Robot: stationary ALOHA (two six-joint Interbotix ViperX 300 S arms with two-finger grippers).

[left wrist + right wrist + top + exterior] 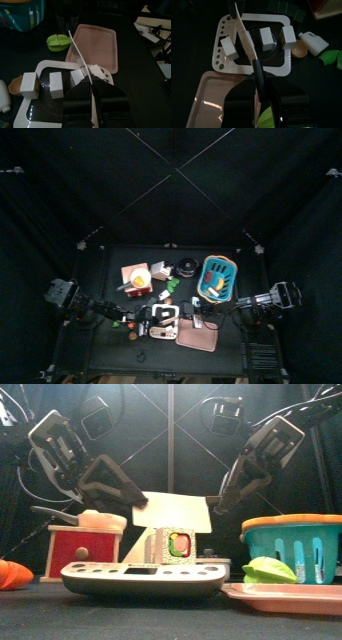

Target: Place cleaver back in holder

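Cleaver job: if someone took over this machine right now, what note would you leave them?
Left gripper: shut on the cleaver, at the blade end.
Right gripper: appears shut on the cleaver's black handle.
Cleaver: held upright in the air between both arms, above the white tray.
Holder: to the left, apart from the cleaver.
Done: cleaver lifted.
Left: carry it to the holder, slot it in.

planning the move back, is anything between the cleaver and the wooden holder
Yes, a few small items. The cleaver hangs over the white tray; the holder sits farther back and left, a white bottle and other small items on the table between them. Small green items lie beside the holder.
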